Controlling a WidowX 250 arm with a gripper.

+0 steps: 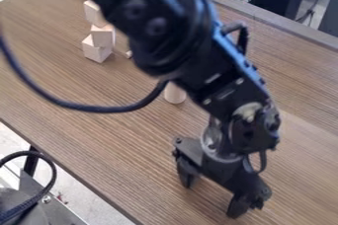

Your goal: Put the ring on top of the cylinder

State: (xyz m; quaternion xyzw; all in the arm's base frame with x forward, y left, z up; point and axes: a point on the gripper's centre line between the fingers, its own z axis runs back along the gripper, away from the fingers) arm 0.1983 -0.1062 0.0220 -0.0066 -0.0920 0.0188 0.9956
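The gripper (212,194) hangs over the lower middle of the wooden table, its two fingers spread wide apart, with bare wood seen between them. A pale wooden cylinder (175,94) stands on the table near the middle of the view, up and to the left of the gripper and apart from it. The arm crosses in front of the cylinder's top and right side.
Several pale wooden blocks (97,50) stand grouped at the upper left, partly behind the arm. A small pale piece (129,54) lies beside them. A black cable loops across the left side. The table's near edge (72,170) runs diagonally at lower left.
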